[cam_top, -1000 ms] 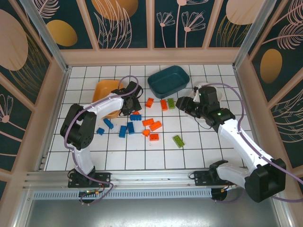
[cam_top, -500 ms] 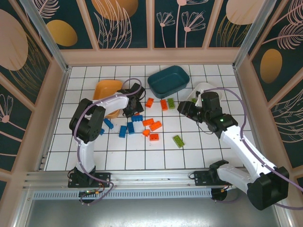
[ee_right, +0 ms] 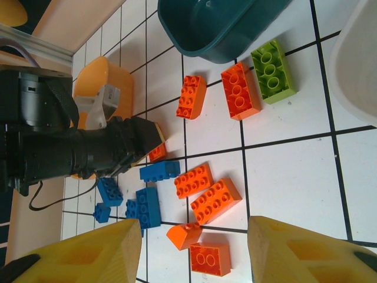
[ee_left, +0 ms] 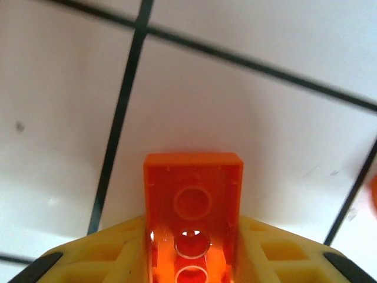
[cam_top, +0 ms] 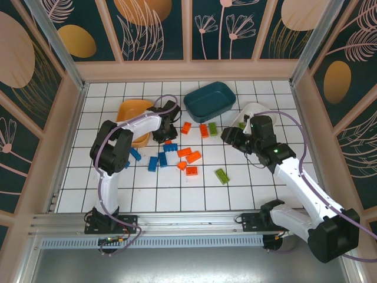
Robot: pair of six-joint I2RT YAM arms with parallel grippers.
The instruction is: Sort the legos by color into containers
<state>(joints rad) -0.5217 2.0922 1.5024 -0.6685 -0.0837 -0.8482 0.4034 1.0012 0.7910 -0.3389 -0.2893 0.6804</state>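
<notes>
Orange brick (ee_left: 192,218) pinched between the closed-in jaws of the left gripper (ee_left: 192,239); right gripper (ee_right: 194,236) hangs wide, empty. Best lifted straight up, clear of the blue brick (cam_top: 171,147) at 6 o'clock, then carried toward 10 o'clock to the orange tray (cam_top: 126,112) beyond

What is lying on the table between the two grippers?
Two orange bricks and a green brick lie there, as the top view shows.
</notes>
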